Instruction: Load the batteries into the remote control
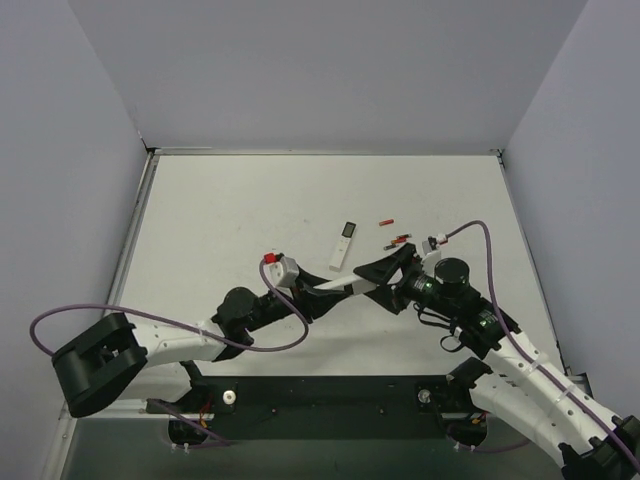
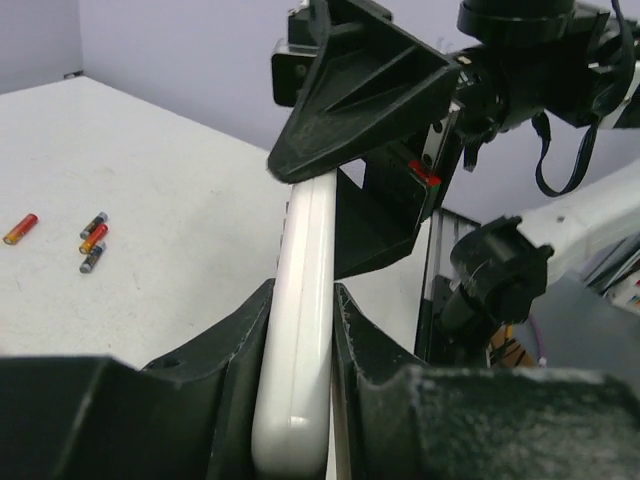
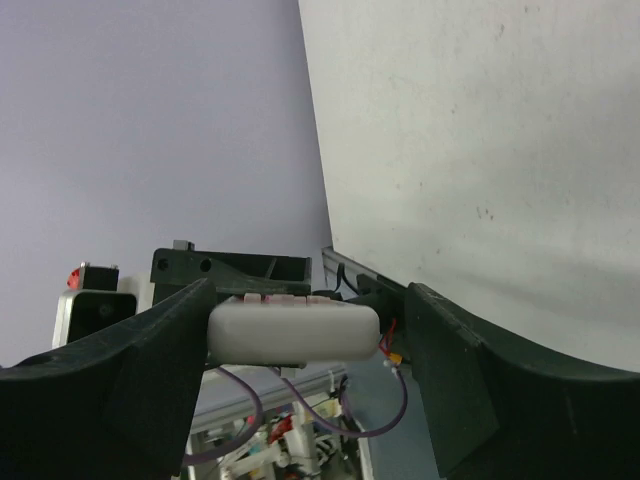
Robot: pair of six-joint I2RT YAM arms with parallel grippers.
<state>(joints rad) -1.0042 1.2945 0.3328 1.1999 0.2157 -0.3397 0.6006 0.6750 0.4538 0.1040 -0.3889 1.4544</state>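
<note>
Left pincer (image 2: 300, 330): closed tight on the remote control (image 2: 305, 250); both black jaws press flat against its two broad faces, with no gap on either side
Remote control: white, turned on its narrow edge; one end is clamped in the left pincer and the body runs straight out toward the right pincer (image 3: 310, 310); it sits between the two arms over the middle of the tabletop (image 1: 220, 210), somewhat nearer the near edge than the far one
Right pincer: open; its jaws stand either side of the remote control's far end; from its own camera one jaw seems to touch or nearly touch the white casing, while a clear gap shows at the other; it is not gripping
Batteries (image 2: 93, 240): lying loose on the tabletop beyond both pincers, toward the far edge and a little right of the middle; three lie close together, one red and orange, the other two dark grey; a fourth, red (image 2: 20, 228), lies on its own, apart from them and nearer the far edge; none is touched by either pincer
Slim remote (image 1: 344, 243): long and white with a dark screen at its far end; flat on the tabletop just left of the batteries, pointing roughly toward the far edge, apart from both pincers
Tabletop: white, with plain grey walls at its left, right and far edges
</note>
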